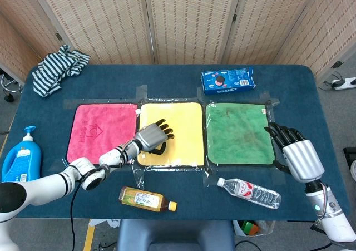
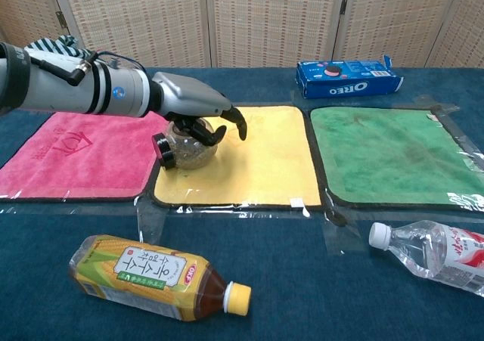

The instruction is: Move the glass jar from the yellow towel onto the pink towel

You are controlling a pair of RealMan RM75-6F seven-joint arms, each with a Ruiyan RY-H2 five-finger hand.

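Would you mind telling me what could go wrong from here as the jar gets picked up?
1. The glass jar lies on its side on the yellow towel, so it may roll away as the left robot hand closes over it.
2. The fingers curl over the top only; a loose hold on the glass could slip before it reaches the pink towel.

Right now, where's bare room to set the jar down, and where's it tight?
The pink towel is bare, bordered by the yellow towel. The green towel is also bare. Crowded: the yellow towel's left edge, where the left hand covers the tipped glass jar.
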